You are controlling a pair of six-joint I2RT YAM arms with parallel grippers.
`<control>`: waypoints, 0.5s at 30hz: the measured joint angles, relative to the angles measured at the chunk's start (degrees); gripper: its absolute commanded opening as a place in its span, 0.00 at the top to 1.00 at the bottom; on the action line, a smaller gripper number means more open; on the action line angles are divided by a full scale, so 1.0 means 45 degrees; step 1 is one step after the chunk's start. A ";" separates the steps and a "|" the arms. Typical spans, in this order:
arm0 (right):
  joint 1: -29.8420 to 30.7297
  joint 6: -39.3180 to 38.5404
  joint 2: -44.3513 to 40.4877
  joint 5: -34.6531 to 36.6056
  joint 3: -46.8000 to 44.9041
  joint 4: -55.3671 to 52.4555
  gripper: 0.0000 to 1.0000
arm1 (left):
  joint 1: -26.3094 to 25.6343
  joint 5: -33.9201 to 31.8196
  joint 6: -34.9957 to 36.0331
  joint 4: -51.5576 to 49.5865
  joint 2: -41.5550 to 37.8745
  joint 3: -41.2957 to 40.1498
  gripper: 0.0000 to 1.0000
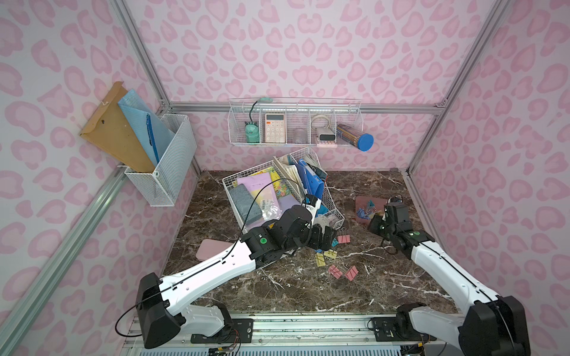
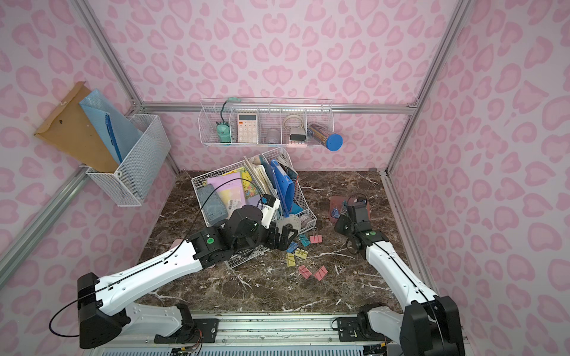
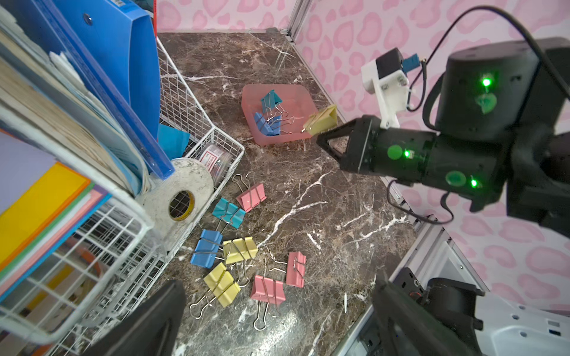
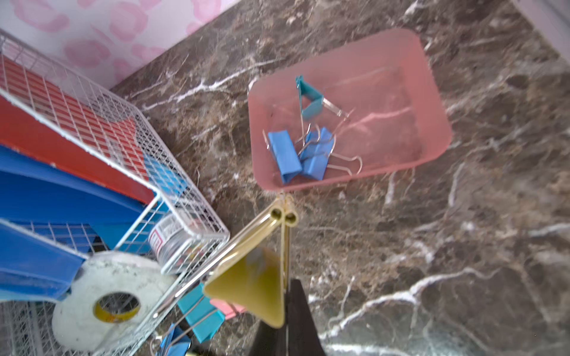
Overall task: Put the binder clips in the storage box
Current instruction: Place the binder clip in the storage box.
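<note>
Holding a yellow binder clip (image 3: 322,123), the right gripper (image 3: 320,135) is clamped tight on it, and the storage box (image 3: 246,101) sits just ahead of the fingertips with three clips (image 4: 287,154) already inside. The yellow one hangs about at the near rim, not clearly over the box floor, so my call: reach forward past the rim, dip low, then part the jaws so nothing bounces out. Left gripper (image 2: 282,239) hovers spread wide above the loose binder clips (image 3: 228,212), beside the wire organiser (image 3: 197,123).
</note>
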 measured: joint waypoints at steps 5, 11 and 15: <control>-0.1175 -0.1579 0.2506 -0.1200 0.1987 -0.0296 1.00 | 0.0000 0.0214 0.0321 0.0209 0.0000 -0.0010 0.00; -0.1851 -0.2594 0.5693 -0.1690 0.4075 -0.0335 1.00 | 0.0000 0.0248 0.0471 0.0204 -0.0044 -0.0015 0.00; -0.2069 -0.3060 0.7363 -0.1719 0.5605 -0.0534 1.00 | 0.0000 0.0034 0.0559 0.0092 -0.0126 -0.0117 0.00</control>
